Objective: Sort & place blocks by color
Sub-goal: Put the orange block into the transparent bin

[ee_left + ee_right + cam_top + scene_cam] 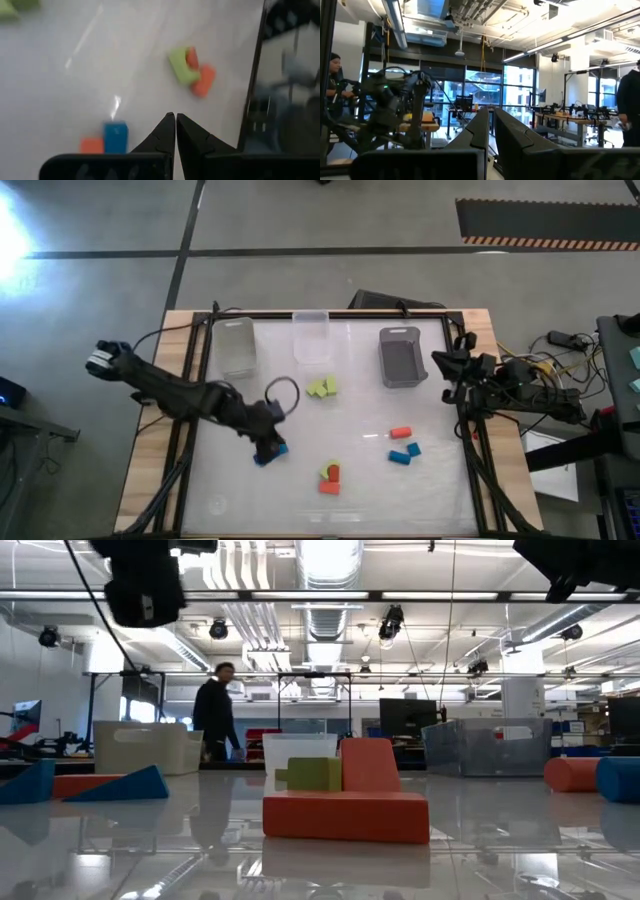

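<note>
My left gripper (268, 446) is over the table's middle-left, shut and holding nothing (175, 119). A blue block (115, 136) and an orange block (91, 145) lie on the table just beside its fingertips; the high view shows only the blue one (281, 449). A green block and orange blocks sit in a pile (330, 476) (191, 71) (345, 802) nearer the front edge. Three lime green blocks (322, 387) lie mid-table. An orange cylinder (400, 432) and blue blocks (405, 452) lie to the right. My right gripper (490, 116) waits shut at the table's right edge (447, 370).
Three bins stand along the far edge: two clear ones (235, 345) (311, 337) and a grey one (403, 356). A black frame (466, 450) borders the white table top. A cable (282, 390) loops by the left wrist. A person (214, 710) stands in the room beyond the table.
</note>
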Action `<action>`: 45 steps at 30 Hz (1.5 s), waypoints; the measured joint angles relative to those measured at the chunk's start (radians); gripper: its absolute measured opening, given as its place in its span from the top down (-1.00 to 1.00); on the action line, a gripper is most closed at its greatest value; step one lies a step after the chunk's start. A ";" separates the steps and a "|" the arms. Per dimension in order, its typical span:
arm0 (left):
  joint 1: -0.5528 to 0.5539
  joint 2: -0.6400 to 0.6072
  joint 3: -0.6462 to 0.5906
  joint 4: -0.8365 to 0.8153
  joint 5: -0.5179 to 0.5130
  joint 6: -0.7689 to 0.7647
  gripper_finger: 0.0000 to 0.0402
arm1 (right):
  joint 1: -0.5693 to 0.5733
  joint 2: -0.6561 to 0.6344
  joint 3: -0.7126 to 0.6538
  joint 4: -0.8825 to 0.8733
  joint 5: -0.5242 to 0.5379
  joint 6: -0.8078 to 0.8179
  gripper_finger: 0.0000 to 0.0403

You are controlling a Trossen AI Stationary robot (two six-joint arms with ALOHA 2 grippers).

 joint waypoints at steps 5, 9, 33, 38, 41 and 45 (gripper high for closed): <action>-0.041 0.066 -0.022 -0.075 0.045 -0.030 1.00 | 0.000 0.000 0.000 -0.010 0.001 -0.009 0.91; -0.026 0.124 -0.025 -0.133 0.044 -0.151 1.00 | 0.000 0.000 0.000 -0.009 0.001 -0.017 0.91; -0.016 0.289 -0.057 -0.218 -0.039 0.114 0.04 | 0.000 0.000 0.000 -0.034 0.001 -0.017 0.91; -0.016 0.296 -0.065 -0.213 -0.056 0.113 0.03 | 0.000 0.000 0.001 -0.034 0.000 -0.017 0.91; -0.016 0.294 -0.076 -0.205 -0.070 0.111 0.03 | 0.000 0.000 0.001 -0.034 0.001 -0.017 0.91; -0.017 0.285 -0.101 -0.173 -0.084 0.110 0.03 | 0.000 0.000 0.001 -0.034 0.001 -0.017 0.91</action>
